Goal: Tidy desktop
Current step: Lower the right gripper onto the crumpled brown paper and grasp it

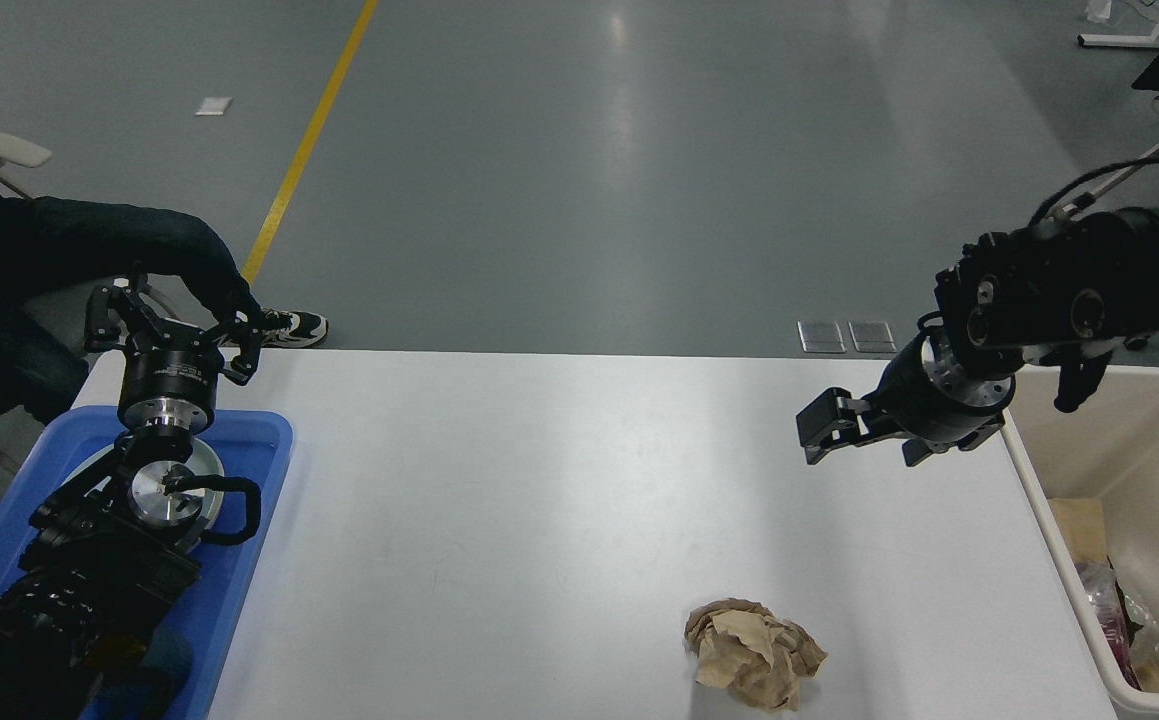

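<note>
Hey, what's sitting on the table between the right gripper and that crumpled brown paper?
Nothing: in the head view, only bare white desktop lies between the right gripper and the crumpled brown paper.

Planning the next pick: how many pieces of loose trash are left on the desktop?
1: a crumpled brown paper ball on the desktop, near its front edge, right of centre. The left arm could hide something.

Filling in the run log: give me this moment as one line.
left gripper: open, above blue tray | right gripper: open, empty | crumpled brown paper: on desktop | beige bin: right
</note>
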